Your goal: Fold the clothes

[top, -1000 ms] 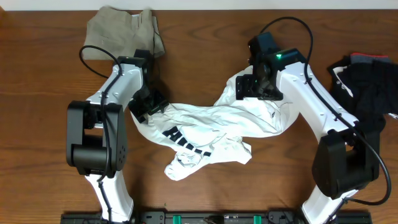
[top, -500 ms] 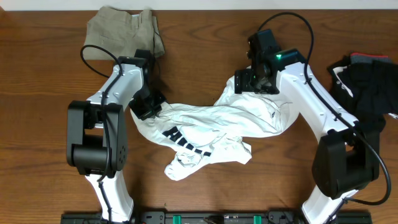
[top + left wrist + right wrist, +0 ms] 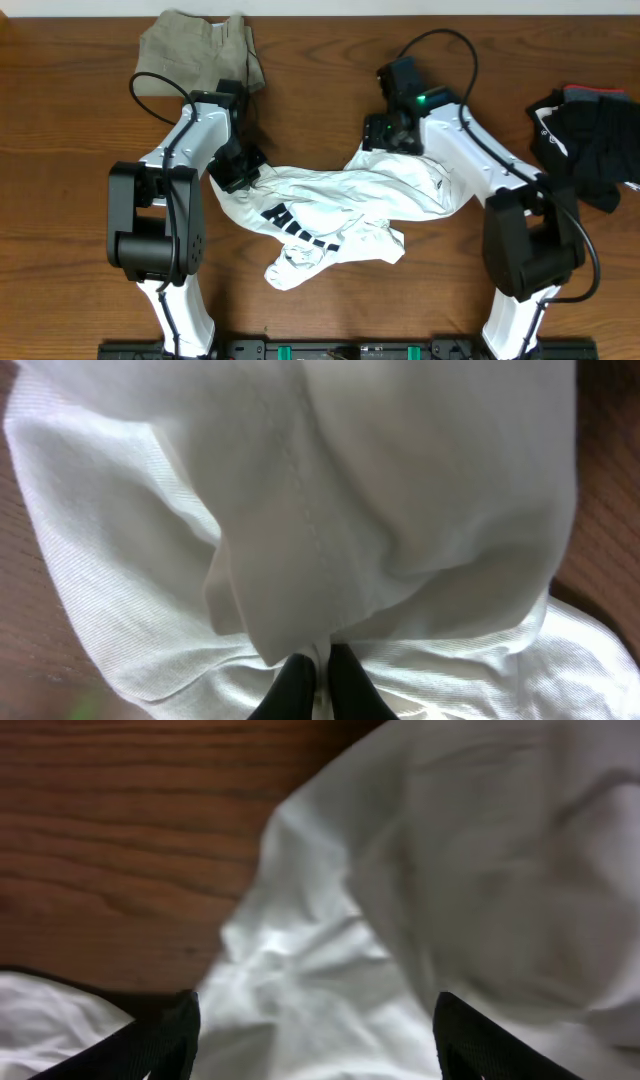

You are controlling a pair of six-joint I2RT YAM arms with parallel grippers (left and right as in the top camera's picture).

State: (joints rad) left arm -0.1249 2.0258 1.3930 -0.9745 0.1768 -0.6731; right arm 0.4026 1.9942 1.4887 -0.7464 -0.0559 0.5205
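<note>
T-shirt (image 3: 340,205) is lying crumpled at the middle of the table (image 3: 60,150). The left gripper (image 3: 320,682) is pinching its cloth while the right gripper (image 3: 315,1040) is hanging spread above it. A one-sided pull is likely risking dragging the whole heap.

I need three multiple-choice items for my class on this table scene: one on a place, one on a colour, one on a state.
1. In the overhead view, the khaki trousers lie: A top left; B centre; C bottom right.
2. The print on the white T-shirt is: A red; B black; C green.
3. The right pincer is: A open; B shut on cloth; C out of view.

Key: 1 A, they sit in the top-left corner. 2 B, black block marks show on the white cloth. 3 A, its fingers stand wide apart over the T-shirt.
</note>
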